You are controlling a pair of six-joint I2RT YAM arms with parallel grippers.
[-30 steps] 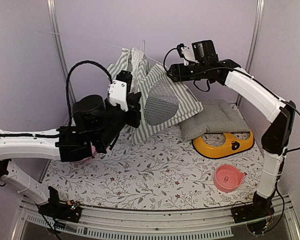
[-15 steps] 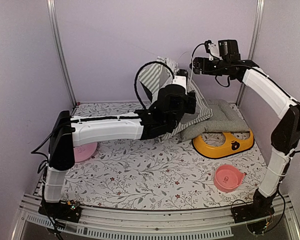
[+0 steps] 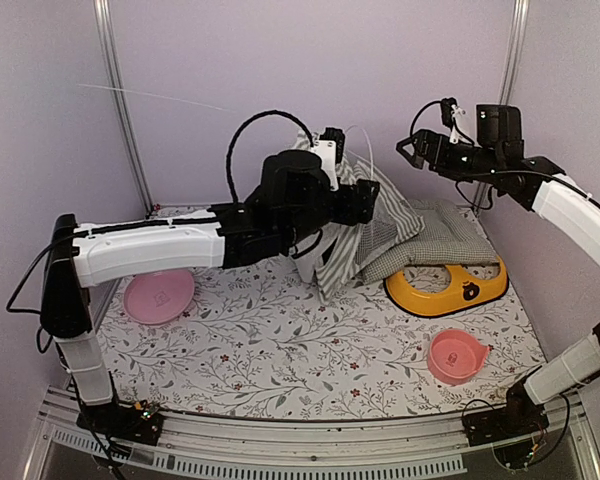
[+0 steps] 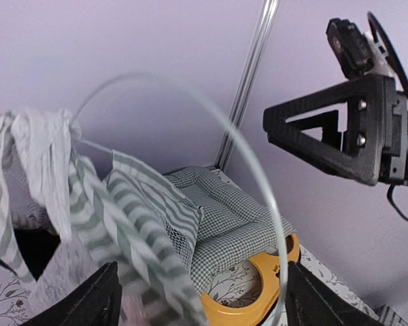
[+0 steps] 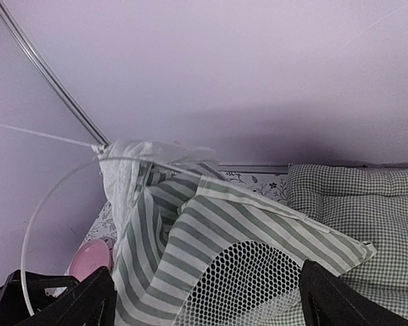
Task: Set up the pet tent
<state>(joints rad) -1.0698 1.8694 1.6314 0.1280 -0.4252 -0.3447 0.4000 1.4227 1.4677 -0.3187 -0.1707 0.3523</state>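
The pet tent (image 3: 352, 245), striped grey-green and white fabric, slumps at the back centre against the gingham cushion (image 3: 435, 235). My left gripper (image 3: 372, 196) reaches over the tent's top with its jaws open. In the left wrist view the striped tent (image 4: 126, 221) hangs blurred between the fingers (image 4: 103, 300), and a thin white pole (image 4: 258, 173) arcs past the right finger. My right gripper (image 3: 412, 152) hovers open to the right of the tent, apart from it. The right wrist view looks down on the tent (image 5: 211, 227) and its mesh door (image 5: 255, 282).
A yellow pet feeder (image 3: 446, 292) lies right of the tent, by the cushion's front edge. A pink bowl (image 3: 456, 355) sits at the front right and a pink dish (image 3: 158, 296) at the left. Metal posts (image 3: 120, 110) and purple walls enclose the floral mat (image 3: 300, 350).
My left arm swung from the left over to the tent top and its jaws opened. My right gripper pulled off to the right. The tent's spread panel with the mesh slumped.
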